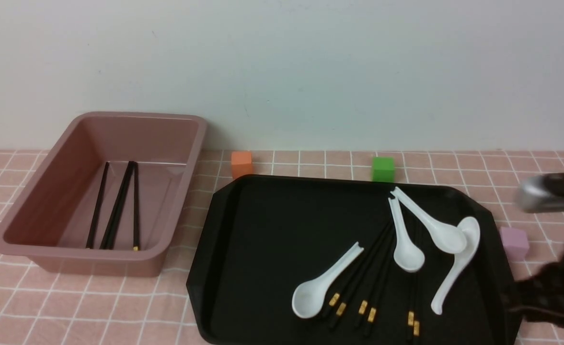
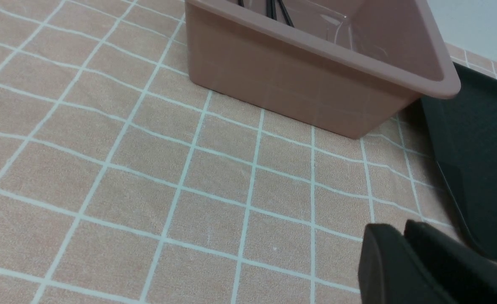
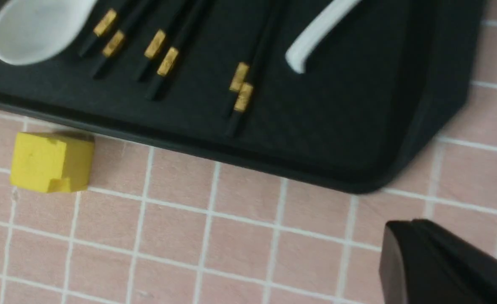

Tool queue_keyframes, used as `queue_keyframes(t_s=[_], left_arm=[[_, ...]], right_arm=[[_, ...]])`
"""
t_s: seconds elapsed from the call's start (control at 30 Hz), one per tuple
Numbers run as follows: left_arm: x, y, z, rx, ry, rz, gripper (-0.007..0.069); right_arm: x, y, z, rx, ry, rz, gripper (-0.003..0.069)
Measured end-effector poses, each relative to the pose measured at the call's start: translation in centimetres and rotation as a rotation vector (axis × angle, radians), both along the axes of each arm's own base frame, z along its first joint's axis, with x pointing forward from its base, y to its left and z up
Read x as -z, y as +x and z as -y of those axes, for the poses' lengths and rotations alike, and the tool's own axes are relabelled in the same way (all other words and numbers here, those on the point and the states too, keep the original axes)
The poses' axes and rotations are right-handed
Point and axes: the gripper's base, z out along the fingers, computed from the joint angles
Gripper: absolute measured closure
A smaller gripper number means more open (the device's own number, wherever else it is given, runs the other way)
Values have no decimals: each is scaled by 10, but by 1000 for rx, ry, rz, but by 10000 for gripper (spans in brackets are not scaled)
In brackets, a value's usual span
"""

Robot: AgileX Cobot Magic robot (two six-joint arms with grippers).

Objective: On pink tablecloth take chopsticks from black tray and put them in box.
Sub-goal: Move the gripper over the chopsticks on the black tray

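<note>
The black tray [image 1: 262, 239] lies on the pink tablecloth [image 1: 95, 306], right of centre. Several black chopsticks [image 1: 358, 287] with gold bands lie in it among white spoons; they also show in the right wrist view [image 3: 240, 84]. The box [image 1: 138, 116] stands at the left with a few chopsticks [image 1: 119, 206] inside. My right gripper [image 3: 404, 226] is shut and empty, over the cloth just off the tray's near right corner [image 3: 358, 126]. My left gripper [image 2: 402, 230] is shut and empty, over the cloth in front of the box [image 2: 316, 84].
Several white spoons [image 1: 404, 239] lie across the tray's right half. Small cubes stand around the tray: orange [image 1: 241, 164], green [image 1: 383, 168], lilac [image 1: 514, 242] and yellow [image 3: 52, 162]. My right arm [image 1: 557, 287] is blurred at the right edge. A wall rises behind.
</note>
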Motion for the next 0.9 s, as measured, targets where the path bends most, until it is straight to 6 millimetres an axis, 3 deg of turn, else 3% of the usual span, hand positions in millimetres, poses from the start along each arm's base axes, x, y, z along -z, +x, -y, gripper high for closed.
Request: queue_keyframes(t_s=[0.2, 0.3, 0.47, 0.5, 0.73, 0.9], left_arm=[[0, 0, 0, 0, 0, 0, 554], [0, 0, 0, 0, 0, 0, 554], [0, 0, 0, 0, 0, 0, 554], [0, 0, 0, 0, 0, 0, 554], [0, 0, 0, 0, 0, 0, 554], [0, 0, 0, 0, 0, 0, 554]], right_arm=[[41, 39, -60, -124, -30, -102, 634], [61, 56, -74, -96, -39, -146, 613], [85, 75, -74, -7, -40, -179, 538], [92, 80, -72, 23, -39, -185, 487], [105, 92, -66, 97, -20, -176, 317], [114, 98, -66, 93, -40, -164, 312]])
